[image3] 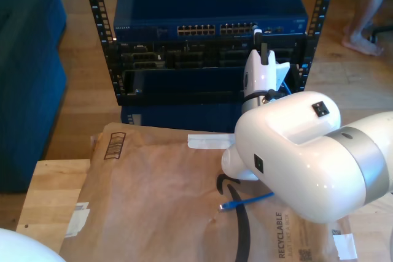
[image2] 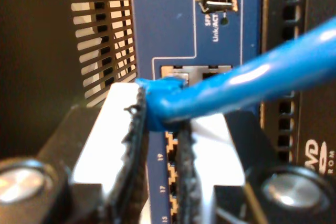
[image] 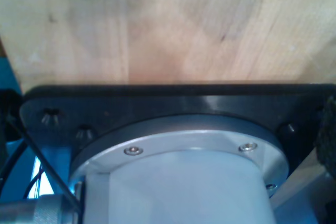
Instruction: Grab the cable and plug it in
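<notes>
My second gripper [image2: 160,129] is clamped on the thin bright-blue ethernet cable [image2: 247,82] just behind its blue-booted plug [image2: 160,90], and that plug sits right up at a port in the dark-blue network switch [image2: 173,30]. In the exterior view the second gripper [image3: 260,41] is at the right end of the switch's [image3: 209,4] port row, inside the black rack [image3: 101,35]. The cable's other end [image3: 230,205] lies loose on the brown paper mailer [image3: 153,194], near the big white arm [image3: 301,151]. This cable looks light and floppy, so holding close behind the plug is the right spot; farther back it would likely bend away. The clear latch is probably fragile, so a straight push seems wise. My first gripper is open; its camera looks at pale wooden board [image: 173,24].
</notes>
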You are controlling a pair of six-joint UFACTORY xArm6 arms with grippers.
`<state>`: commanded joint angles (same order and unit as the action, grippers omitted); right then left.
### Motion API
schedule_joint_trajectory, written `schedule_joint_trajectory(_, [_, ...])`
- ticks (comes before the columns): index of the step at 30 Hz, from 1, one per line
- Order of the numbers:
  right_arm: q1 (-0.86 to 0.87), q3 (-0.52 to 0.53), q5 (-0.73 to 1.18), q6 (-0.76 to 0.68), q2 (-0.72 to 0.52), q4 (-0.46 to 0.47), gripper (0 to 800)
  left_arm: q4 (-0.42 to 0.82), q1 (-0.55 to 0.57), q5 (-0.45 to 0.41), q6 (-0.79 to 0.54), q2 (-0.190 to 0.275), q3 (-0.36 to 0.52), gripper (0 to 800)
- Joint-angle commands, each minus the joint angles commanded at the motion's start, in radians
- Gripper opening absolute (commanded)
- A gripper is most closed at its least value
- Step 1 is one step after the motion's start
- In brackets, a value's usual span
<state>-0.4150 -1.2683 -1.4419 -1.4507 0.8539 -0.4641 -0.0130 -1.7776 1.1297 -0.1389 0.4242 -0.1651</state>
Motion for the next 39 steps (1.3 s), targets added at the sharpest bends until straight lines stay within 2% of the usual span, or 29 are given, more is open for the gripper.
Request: schedule_joint_trajectory(39, [0.005,-0.02,0.002,0.0,0.012,0.011,0,0.0,0.0,0.0,0.0,0.002,0.0,800])
